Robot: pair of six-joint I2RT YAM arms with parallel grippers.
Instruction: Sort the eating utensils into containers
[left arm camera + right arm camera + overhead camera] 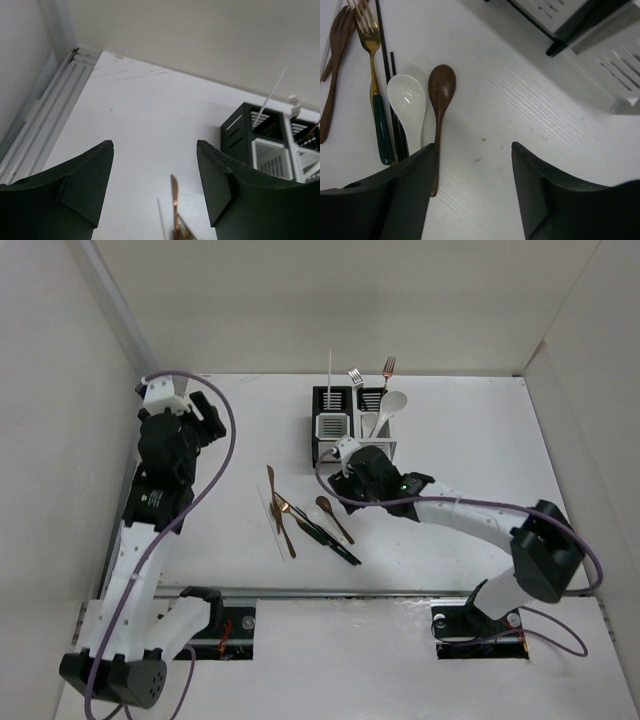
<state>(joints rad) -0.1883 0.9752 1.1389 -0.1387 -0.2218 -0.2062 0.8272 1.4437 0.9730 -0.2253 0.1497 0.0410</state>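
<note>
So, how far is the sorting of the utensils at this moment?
Done: a white chopstick, a silver fork, a copper fork and a white soup spoon stand in the containers. In hand: nothing; the left end effector and the right end effector are open and empty. To do: a brown spoon, a second white spoon, a green-handled fork, black chopsticks and a copper knife lie on the table.

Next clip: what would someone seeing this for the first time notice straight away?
Loose cutlery lies scattered mid-table, left of centre. Behind it stand two joined caddies with a white spoon and forks poking up. The right end effector hangs open by a brown spoon at that pile's edge; the left end effector, open too, is up near the left wall.
</note>
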